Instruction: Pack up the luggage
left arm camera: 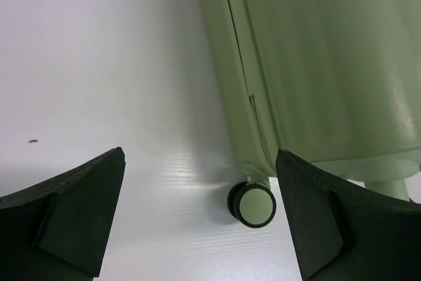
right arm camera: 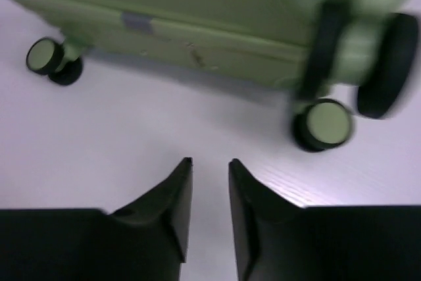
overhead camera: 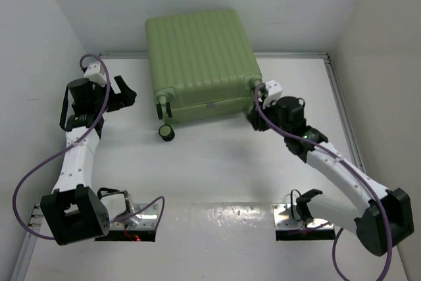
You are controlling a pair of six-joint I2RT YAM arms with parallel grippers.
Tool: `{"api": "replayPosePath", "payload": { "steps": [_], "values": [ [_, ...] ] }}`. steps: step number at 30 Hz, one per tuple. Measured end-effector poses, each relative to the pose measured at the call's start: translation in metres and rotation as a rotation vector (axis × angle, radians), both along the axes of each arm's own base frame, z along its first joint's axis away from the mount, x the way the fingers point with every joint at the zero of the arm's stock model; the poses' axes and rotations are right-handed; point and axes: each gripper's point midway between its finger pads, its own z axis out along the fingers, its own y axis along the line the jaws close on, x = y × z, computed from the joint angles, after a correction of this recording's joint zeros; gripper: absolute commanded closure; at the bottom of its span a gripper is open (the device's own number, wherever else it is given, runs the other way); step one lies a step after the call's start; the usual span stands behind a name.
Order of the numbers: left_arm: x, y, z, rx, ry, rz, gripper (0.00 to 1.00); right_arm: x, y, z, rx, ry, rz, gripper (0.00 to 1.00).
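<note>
With my left hand point(left arm camera: 200, 156) wide and right hand point(right arm camera: 210, 162) narrow, both empty beside the stiff, slick hard-shell suitcase point(overhead camera: 197, 51), I judge its seam point(left arm camera: 245, 77) the best hold.

There is one luggage point(overhead camera: 197, 51) and two end effectors: the left end effector point(left arm camera: 200, 153) and right end effector point(right arm camera: 210, 161).
</note>
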Motion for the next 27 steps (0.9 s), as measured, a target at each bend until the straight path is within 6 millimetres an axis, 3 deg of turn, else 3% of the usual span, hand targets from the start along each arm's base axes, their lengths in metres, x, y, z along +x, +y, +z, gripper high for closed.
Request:
{"api": "replayPosePath", "payload": {
  "steps": [2, 6, 8, 12, 17, 23, 25, 27],
  "values": [
    [-0.003, -0.003, -0.007, -0.007, 0.013, -0.005, 0.02, -0.009, 0.022, -0.02, 0.013, 0.013, 0.06, 0.75],
    [-0.015, -0.009, -0.015, -0.022, 0.015, -0.001, 0.0, -0.026, 0.069, -0.06, -0.016, -0.045, 0.169, 0.59],
    [-0.024, -0.01, -0.017, -0.018, -0.001, 0.004, 0.0, -0.024, 0.08, -0.074, -0.024, -0.091, 0.171, 0.59],
    [-0.04, -0.012, -0.016, -0.004, -0.059, 0.024, 0.0, -0.005, 0.081, -0.1, -0.029, -0.127, 0.102, 0.59],
    [-0.042, -0.008, -0.005, 0.009, -0.122, 0.054, 0.0, 0.017, 0.084, -0.096, 0.034, -0.219, 0.038, 0.62],
    [-0.042, -0.004, -0.014, 0.0, -0.11, 0.092, 0.0, 0.035, 0.086, -0.079, 0.128, -0.313, 0.005, 0.59],
    [-0.041, -0.004, -0.017, -0.001, -0.103, 0.099, 0.0, 0.039, 0.088, -0.084, 0.134, -0.319, 0.007, 0.59],
    [-0.038, -0.004, -0.02, 0.003, -0.094, 0.105, 0.0, 0.043, 0.091, -0.101, 0.114, -0.295, 0.009, 0.56]
  ]
}}
